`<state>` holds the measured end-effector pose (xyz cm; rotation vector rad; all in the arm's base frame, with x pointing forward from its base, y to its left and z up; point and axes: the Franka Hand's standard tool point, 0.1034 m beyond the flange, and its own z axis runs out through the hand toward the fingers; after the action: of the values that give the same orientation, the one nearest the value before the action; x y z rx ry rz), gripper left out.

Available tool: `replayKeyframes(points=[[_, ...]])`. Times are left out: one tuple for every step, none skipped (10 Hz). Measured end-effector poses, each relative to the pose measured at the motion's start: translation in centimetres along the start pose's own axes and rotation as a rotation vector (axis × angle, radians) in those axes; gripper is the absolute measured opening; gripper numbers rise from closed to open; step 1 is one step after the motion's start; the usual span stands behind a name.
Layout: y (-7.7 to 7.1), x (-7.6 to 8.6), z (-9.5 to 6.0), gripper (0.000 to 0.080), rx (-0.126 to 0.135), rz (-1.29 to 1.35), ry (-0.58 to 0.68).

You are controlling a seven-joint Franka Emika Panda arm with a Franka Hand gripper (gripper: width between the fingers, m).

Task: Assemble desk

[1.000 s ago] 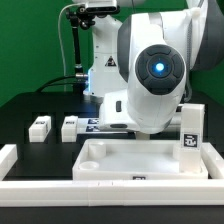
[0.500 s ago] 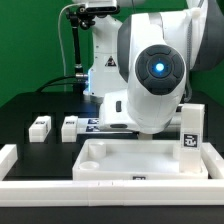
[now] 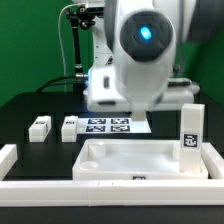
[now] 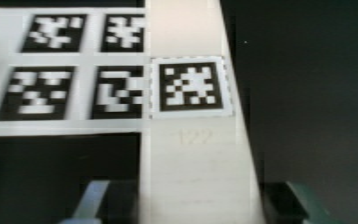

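Observation:
The white desk top [image 3: 95, 168], a tray with a raised rim, lies near the front of the table. Two small white legs [image 3: 39, 127] [image 3: 69, 127] lie to the exterior view's left of the marker board [image 3: 108, 126]. A taller tagged leg [image 3: 190, 130] stands upright at the desk top's near right corner. In the wrist view a long white tagged leg [image 4: 194, 130] runs between my fingers [image 4: 96, 200], next to the marker board [image 4: 69, 70]. My gripper [image 4: 197, 205] is closed on the leg. The arm hides the gripper in the exterior view.
Long white border rails run along the front [image 3: 100, 190] and the exterior view's left [image 3: 8, 160] of the black table. The robot's base and a stand with cables [image 3: 75, 50] rise behind the marker board.
The arm's large rounded body has moved up and to the exterior view's left, uncovering the marker board. The desk top and the other legs have not moved, but the held leg has risen.

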<state>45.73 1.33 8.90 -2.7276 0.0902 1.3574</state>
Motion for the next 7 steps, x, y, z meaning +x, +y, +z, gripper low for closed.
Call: replayKeyframes(points=[[1.5,-0.6,-2.3,0.029,0.017,-0.005,0.017],[2.4,-0.5,-3.2,0.0291,0.027,-0.003,0.019],[2.4,0.6,-3.4,0.0291,0.022,-0.003,0.093],[2.2,0.7,-3.7,0.0291,0.019,-0.005,0.164],[2.3,0.8,-4.0,0.0291,0.017,-0.005,0.246],[2.2,0.5,-4.2,0.0291,0.023,-0.001,0.291],[1.8,0.0,-6.2,0.0291,0.054,-0.004,0.299]])
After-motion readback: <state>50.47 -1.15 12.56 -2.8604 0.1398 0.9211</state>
